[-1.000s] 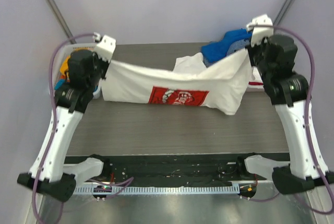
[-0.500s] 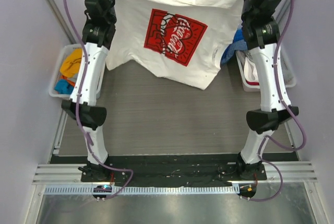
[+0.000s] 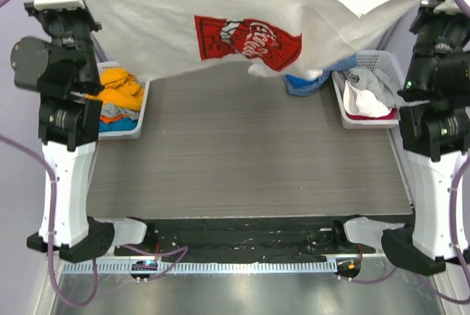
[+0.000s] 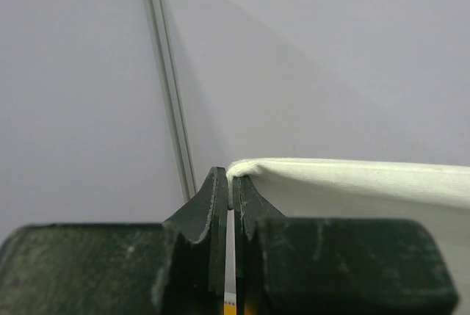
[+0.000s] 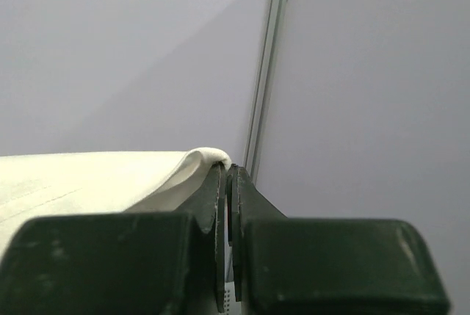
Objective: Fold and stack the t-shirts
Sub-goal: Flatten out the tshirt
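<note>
T-shirt (image 3: 147,21) aloft between left jaws and right jaws; each tight on its edge

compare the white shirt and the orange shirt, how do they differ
The white t-shirt hangs spread in the air, pinched at two ends by the left gripper and the right gripper; the orange t-shirt lies crumpled in the left basket. The white t-shirt bears a red logo; the orange t-shirt shows none. The white t-shirt spans the table in width; the orange t-shirt is a small heap. Both are unfolded cloth.
</note>
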`<state>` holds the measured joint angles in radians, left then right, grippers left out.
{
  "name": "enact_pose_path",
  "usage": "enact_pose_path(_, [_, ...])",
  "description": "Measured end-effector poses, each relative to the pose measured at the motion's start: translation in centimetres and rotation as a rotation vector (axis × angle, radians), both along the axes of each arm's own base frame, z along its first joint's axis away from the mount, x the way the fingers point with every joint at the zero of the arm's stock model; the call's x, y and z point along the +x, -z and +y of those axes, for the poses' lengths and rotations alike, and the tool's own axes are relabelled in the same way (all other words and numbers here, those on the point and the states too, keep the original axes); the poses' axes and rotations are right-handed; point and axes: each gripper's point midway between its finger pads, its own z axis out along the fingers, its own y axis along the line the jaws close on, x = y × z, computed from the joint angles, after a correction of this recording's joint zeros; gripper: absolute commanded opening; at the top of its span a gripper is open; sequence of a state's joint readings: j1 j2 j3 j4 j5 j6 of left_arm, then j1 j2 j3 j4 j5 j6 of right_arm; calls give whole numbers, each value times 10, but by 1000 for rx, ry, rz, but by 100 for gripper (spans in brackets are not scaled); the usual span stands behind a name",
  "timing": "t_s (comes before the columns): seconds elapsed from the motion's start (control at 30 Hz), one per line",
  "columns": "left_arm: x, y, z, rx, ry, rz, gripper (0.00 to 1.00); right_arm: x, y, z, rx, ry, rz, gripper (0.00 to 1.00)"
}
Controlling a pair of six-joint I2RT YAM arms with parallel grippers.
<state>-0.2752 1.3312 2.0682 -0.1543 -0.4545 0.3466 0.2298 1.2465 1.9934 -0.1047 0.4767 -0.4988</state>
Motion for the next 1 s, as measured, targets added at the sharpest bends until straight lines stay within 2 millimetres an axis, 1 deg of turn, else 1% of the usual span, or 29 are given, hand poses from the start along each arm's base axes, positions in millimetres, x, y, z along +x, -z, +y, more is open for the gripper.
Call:
enact_pose_path(0.03, [-4,2,0,2,4,0,0,-7,2,-1,1,-2,-1,1])
enact_pose_path(0.1, [-13,13,1,8,16,19,0,-17,10,-3,-2,-8,13,1])
enact_pose_path(0.2, [-18,36,0,26,26,76,0,-28,24,-3,-8,-22,53,1])
enact_pose_path(0.27, [-13,56,-1,43,27,134,0,-31,33,-3,-14,-28,85,1])
enact_pose_path(0.37, [-5,76,-3,64,24,198,0,-29,45,-3,-23,-28,130,1])
enact_pose_path(0.43, [-2,79,-4,69,19,211,0,-27,50,-3,-29,-23,149,1])
enact_pose_path(0.53, [4,77,-2,57,2,202,0,-16,54,-3,-40,-6,173,1])
enact_pose_path(0.6, [15,72,-3,45,-12,186,0,-2,59,-1,-45,10,191,1])
enact_pose_path(0.63, [27,72,-4,41,-22,188,0,6,59,-1,-46,19,194,1])
enact_pose_path(0.7, [48,66,-5,25,-43,171,0,28,60,2,-49,33,199,1])
enact_pose_path(0.73, [59,65,-6,19,-50,164,0,42,61,4,-50,41,203,1])
enact_pose_path(0.77, [78,68,-6,15,-64,174,0,53,58,6,-48,46,198,1])
enact_pose_path(0.8, [95,68,-6,8,-75,174,0,69,55,9,-46,49,191,1])
enact_pose_path(0.9, [148,66,-9,-14,-95,157,0,124,51,20,-47,54,176,1])
enact_pose_path(0.93, [162,67,-11,-18,-96,151,0,140,50,22,-49,59,168,1])
enact_pose_path(1.0, [181,70,-16,-16,-86,146,0,162,45,26,-52,60,147,1])
